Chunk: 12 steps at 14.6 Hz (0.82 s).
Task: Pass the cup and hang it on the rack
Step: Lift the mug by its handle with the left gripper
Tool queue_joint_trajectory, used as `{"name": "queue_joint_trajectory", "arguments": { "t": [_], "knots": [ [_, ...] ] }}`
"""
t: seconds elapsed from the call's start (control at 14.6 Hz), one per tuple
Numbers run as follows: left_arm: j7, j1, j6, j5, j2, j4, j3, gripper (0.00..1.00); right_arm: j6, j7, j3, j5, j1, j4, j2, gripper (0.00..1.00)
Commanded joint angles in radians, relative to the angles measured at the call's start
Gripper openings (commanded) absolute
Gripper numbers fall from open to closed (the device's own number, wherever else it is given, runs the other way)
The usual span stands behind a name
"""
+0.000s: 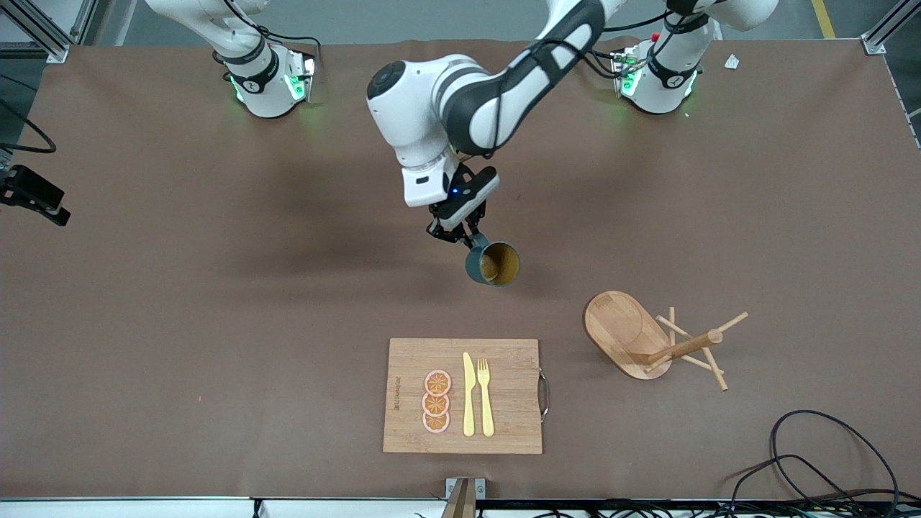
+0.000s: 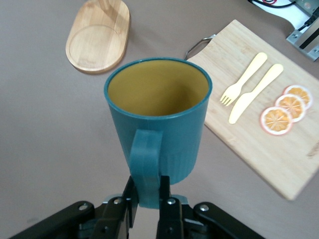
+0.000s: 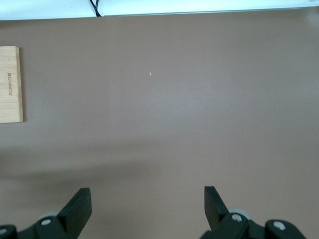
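The teal-green cup (image 1: 493, 264) with its yellow-ochre inside hangs in the air over the middle of the table, its mouth tipped toward the front camera. My left gripper (image 1: 460, 241) is shut on its handle; in the left wrist view the fingers (image 2: 148, 186) pinch the handle below the cup (image 2: 157, 114). The rack (image 1: 651, 338), a wooden mug tree on an oval base, stands nearer the front camera toward the left arm's end; its base also shows in the left wrist view (image 2: 98, 37). My right gripper (image 3: 147, 199) is open and empty over bare table, at the left edge of the front view.
A rectangular bamboo cutting board (image 1: 511, 388) lies near the front edge with orange slices (image 1: 437, 401), a yellow knife and fork (image 1: 486, 396); it also shows in the left wrist view (image 2: 279, 164) and its edge in the right wrist view (image 3: 10, 84). Cables (image 1: 827, 460) lie at the front corner.
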Motion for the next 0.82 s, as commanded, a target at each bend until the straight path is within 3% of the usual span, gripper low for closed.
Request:
{"name": "queue_joint_trajectory", "arguments": {
  "t": [0.0, 0.55, 0.76],
  "knots": [
    [0.053, 0.044, 0.020, -0.126, -0.087, -0.024, -0.001, 0.00, -0.014, 0.016, 0.008, 0.015, -0.007, 0.010, -0.003, 1.00],
    [0.131, 0.190, 0.078, -0.351, -0.186, -0.024, -0.003, 0.00, -0.011, 0.016, 0.011, 0.015, -0.003, 0.036, -0.001, 1.00],
    [0.220, 0.288, 0.096, -0.519, -0.222, -0.024, -0.003, 0.00, -0.011, 0.016, 0.009, 0.014, -0.006, 0.036, 0.000, 1.00]
  ]
}}
